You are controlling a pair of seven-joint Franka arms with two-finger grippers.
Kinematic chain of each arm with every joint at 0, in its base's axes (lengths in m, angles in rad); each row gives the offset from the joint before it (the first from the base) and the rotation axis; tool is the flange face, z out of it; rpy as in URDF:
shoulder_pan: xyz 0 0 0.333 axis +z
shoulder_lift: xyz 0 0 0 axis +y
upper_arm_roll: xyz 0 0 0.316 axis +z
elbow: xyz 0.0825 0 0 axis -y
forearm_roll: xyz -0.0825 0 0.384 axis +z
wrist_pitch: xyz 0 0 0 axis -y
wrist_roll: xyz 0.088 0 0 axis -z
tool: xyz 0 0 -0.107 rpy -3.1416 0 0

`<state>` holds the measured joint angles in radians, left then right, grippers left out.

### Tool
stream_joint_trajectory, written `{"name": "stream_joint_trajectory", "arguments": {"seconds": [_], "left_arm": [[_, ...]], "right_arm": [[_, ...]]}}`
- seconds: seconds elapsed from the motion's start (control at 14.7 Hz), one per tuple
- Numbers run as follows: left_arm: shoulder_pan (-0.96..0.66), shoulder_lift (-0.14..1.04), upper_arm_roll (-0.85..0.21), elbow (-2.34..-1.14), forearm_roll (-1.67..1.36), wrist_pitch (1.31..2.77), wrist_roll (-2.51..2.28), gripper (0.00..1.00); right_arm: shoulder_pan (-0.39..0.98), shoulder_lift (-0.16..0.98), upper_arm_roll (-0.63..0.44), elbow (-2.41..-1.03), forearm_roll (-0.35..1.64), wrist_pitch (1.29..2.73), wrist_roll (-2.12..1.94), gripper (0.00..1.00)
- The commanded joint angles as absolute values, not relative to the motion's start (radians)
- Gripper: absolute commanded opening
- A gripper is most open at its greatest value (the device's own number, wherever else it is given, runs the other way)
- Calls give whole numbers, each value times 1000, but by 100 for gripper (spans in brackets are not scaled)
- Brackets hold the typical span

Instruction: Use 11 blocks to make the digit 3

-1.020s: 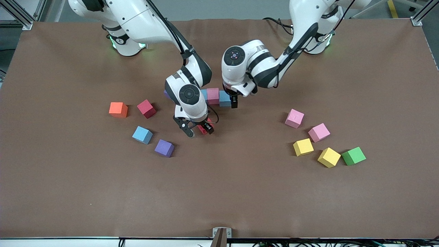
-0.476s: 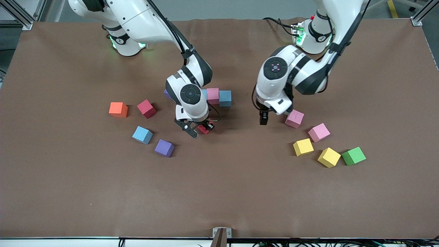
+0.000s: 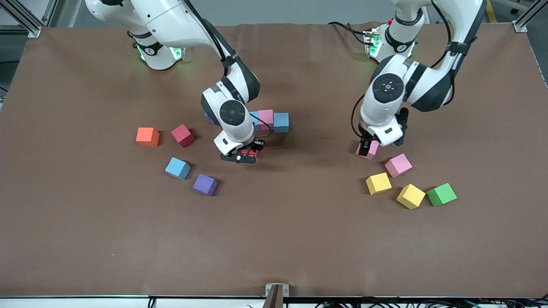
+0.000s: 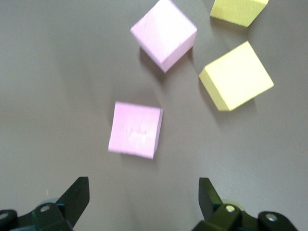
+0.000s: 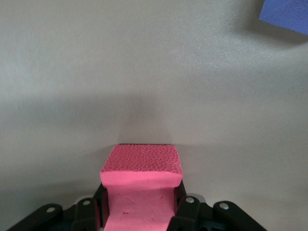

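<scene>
Gripping a bright red block (image 5: pixel 140 192) between its closed fingers, the right gripper (image 3: pixel 244 155) is hovering low over the table (image 3: pixel 274 239), just in front of the short row that is beginning the digit 3 (image 3: pixel 267 121). That row is standing near the middle of the table, with a pink cube flanked by light blue ones; a purple cube mostly hidden by the arm is lying apart from it.

The left gripper (image 3: pixel 366 147) is hanging over a loose pink block (image 4: pixel 135 130) toward the left arm's end of the table, its fingers (image 4: pixel 76 198) spread wide and not touching it. Just beside it are lying another pink block (image 3: pixel 398 165), two yellow blocks (image 3: pixel 378 183) and a green cube (image 3: pixel 441 194).

Toward the right arm's end are sitting an orange cube (image 3: pixel 147 137), a dark red cube (image 3: pixel 183 135), a light blue block (image 3: pixel 177 168) and a purple block (image 3: pixel 205 184).

By my reckoning the figure is barely started. The red block is needing to be set flush against the row, squarely, while the left gripper is needing to drop down around its pink block and close on it.
</scene>
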<state>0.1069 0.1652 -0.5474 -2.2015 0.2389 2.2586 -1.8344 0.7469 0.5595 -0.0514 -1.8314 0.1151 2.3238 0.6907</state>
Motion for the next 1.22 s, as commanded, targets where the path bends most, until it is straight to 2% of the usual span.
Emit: {"name": "stream_joint_trajectory", "arguments": {"seconds": [0.0,0.27,0.68,1.16], "left_arm": [[165,112,-555,-2321,218,2397,-1743,100],[232,127,-554,-2430,230,2591,-1591,100],[252,199,-552,-2459,232,2655,-1551,100],[244,268,-551,-2421,232,2688,-1580,100]], "right_arm": [[771,491,-49,-1910,98,2339,646,0],[784,491,-49,-1930,89,2380,644,0],[790,492,-46,-1962,87,2418,627,0],[815,494,-46,-1971,89,2416,634,0]]}}
